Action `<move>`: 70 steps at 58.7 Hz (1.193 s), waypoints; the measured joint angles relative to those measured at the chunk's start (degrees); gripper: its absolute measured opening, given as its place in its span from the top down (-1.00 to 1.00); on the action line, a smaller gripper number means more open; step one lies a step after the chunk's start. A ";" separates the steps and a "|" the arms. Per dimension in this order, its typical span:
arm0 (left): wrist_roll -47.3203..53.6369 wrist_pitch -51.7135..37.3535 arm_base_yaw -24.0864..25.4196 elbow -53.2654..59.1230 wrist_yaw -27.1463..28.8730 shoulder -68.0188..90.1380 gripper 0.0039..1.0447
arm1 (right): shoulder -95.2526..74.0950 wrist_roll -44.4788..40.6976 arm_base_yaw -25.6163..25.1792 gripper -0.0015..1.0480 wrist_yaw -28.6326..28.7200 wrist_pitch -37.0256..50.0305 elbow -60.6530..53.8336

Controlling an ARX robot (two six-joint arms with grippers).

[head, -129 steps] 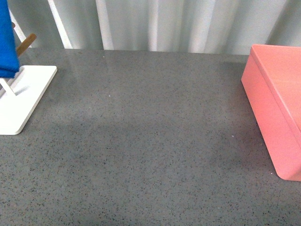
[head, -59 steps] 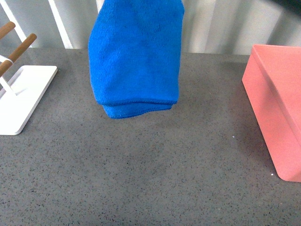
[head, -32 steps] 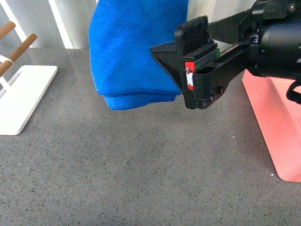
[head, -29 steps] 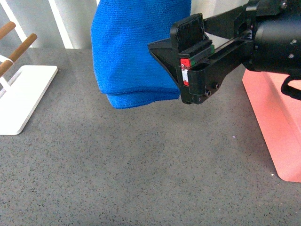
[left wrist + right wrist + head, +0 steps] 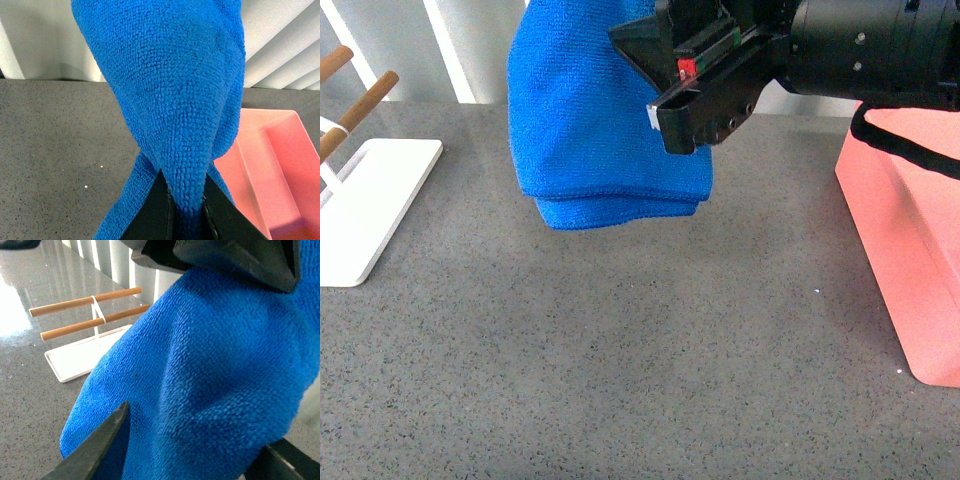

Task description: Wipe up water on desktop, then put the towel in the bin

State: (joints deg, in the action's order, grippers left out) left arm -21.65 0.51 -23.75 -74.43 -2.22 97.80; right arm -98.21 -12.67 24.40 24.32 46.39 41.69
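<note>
The towel is hanging folded in the air above the tabletop, near the bin but not over it, its lower hem clear of the surface. The left tool is pinching a fold of it from above. The right tool is reaching in from over the bin with its fingers spread to either side of the cloth, not gripping.

This is looking like a handover towards the bin-side arm. No water is showing on the speckled surface, so I cannot tell whether wiping is done.

Next, the right tool is probably needing to press together on the cloth before the left one lets go.

A white stand with wooden pegs is sitting well apart from the bin, beyond the towel. Nothing is lying between the towel and the bin.
</note>
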 joint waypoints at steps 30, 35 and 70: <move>-2.19 0.90 0.55 -0.81 -2.01 0.00 0.91 | -0.37 1.75 -5.14 0.93 2.99 1.70 1.77; -2.12 1.27 0.55 -0.81 -1.81 0.00 0.91 | 0.24 1.99 -5.70 0.93 3.34 1.64 1.77; 2.14 4.46 17.22 5.97 -6.14 -6.62 -0.47 | 5.88 11.52 -10.80 0.93 3.13 -5.03 9.51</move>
State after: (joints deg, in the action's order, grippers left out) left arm -19.51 4.97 -6.52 -68.47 -8.36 91.18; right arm -92.33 -1.15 13.61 27.44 41.36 51.20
